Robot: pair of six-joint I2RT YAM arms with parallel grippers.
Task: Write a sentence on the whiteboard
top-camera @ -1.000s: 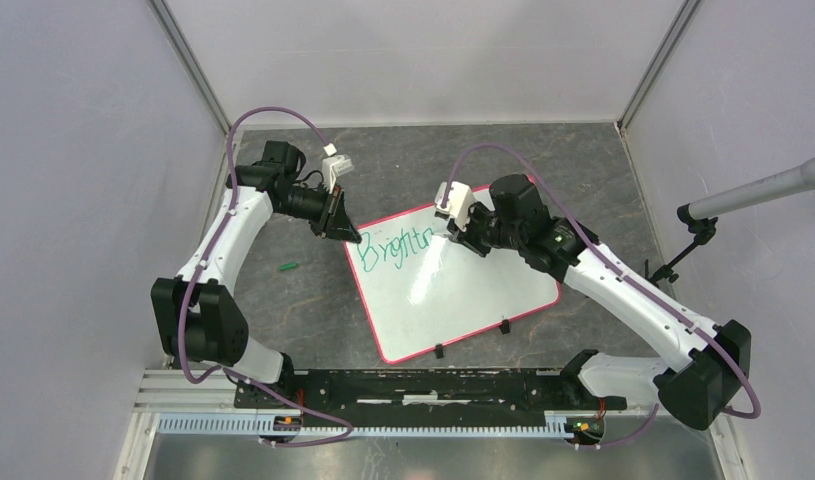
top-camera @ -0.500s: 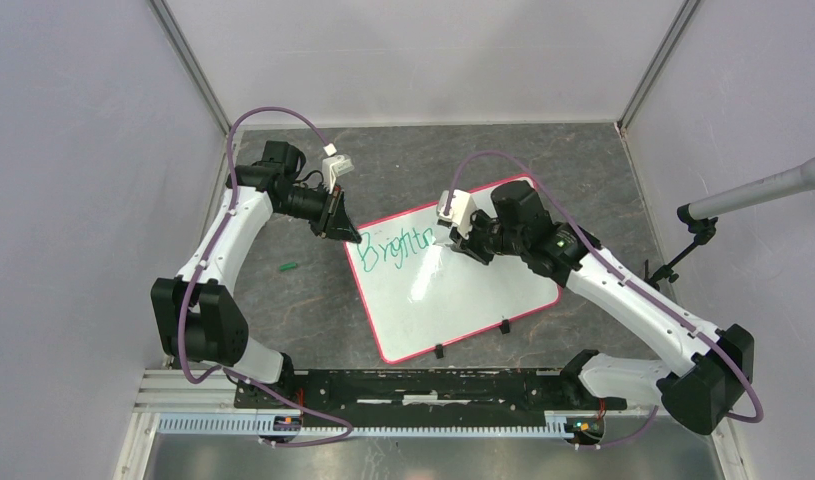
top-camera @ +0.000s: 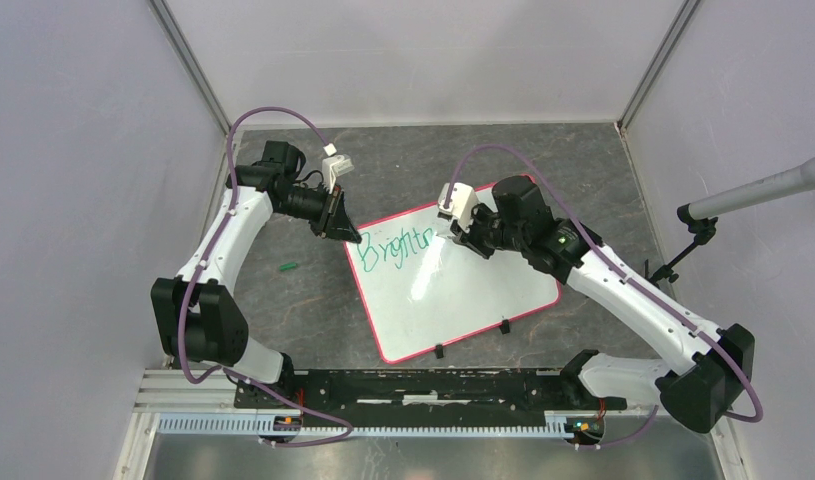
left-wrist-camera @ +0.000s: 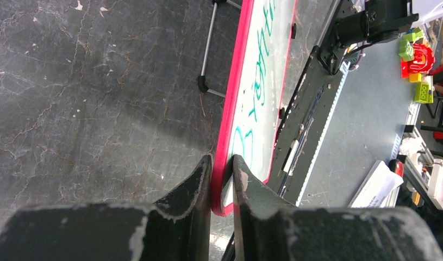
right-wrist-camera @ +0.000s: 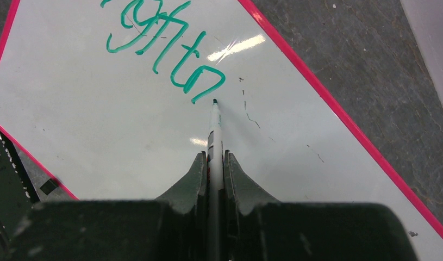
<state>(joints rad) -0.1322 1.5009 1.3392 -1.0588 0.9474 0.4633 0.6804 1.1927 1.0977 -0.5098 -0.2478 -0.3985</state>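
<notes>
The whiteboard is propped up above the dark table, white with a red-pink rim. Green lettering reading "Brightn" runs along its upper left part, one line only. My left gripper is shut on the board's rim at its upper left corner. My right gripper is shut on a white marker. The marker's tip sits on the board just right of the last green stroke.
A small green marker cap lies on the table left of the board. Black clips sit on the board's near edge. A grey microphone stand stands at the right wall. A black rail runs along the near edge.
My right gripper has dipped a little toward me and come back near the end of the lettering. The lettering reads the same. The left arm has not moved.
</notes>
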